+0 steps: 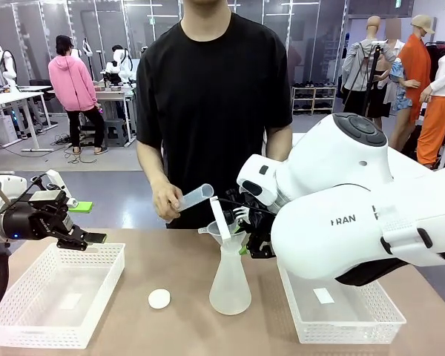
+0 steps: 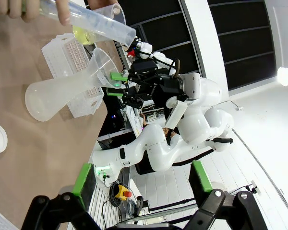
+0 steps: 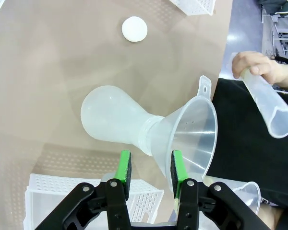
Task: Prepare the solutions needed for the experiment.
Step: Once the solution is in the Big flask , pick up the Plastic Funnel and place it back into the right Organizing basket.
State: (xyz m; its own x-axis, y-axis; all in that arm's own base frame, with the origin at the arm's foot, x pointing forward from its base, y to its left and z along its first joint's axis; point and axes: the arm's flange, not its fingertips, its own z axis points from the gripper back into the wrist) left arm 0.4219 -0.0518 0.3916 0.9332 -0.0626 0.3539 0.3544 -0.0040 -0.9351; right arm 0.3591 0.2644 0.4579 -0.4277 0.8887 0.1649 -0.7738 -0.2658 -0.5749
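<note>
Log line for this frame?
person: hand tilts measuring cylinder, yellow-green solution in other hand's beaker, over funnel in conical flask | right tool: jaws flank funnel, grip unclear | left tool: open near left basket

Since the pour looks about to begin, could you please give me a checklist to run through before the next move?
1. Flask upright on the table: ok.
2. Funnel seated in its neck: ok.
3. Solution in the beaker, unpoured: ok.
4. Cylinder mouth above funnel: cannot tell.
5. Right gripper fingers flank funnel; grip: cannot tell.
6. Left gripper open, away over the basket: ok.
</note>
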